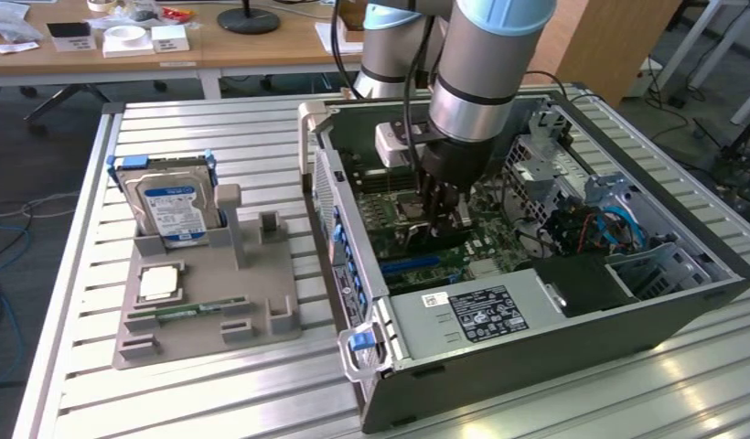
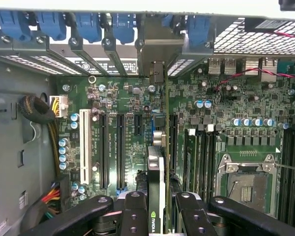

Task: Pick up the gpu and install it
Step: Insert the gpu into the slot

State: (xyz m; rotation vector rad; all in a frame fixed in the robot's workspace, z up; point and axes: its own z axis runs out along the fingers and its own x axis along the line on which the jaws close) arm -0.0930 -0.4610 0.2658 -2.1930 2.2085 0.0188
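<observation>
Ribbed metal table (image 1: pixel 229 128) carries an open computer case (image 1: pixel 534 366) lying on its side; office desks behind. Arm reaches down into the case, gripper (image 1: pixel 443 215) low over the motherboard (image 2: pixel 128 98). Wrist view: 2 black fingers (image 2: pixel 135 209) stand narrow, clamped on the gpu (image 2: pixel 156 167), which is held on edge between them. Card runs straight from the grip toward the rear slot row with blue clips (image 2: pixel 88 24), lined up beside the long black expansion slots (image 2: pixel 120 147). Seated or not: cannot tell. On the exterior view's left, a grey tray (image 1: pixel 210 320) holds the hard drive (image 1: pixel 174 206) upright and a memory stick (image 1: pixel 186 312) standing on its long edge
</observation>
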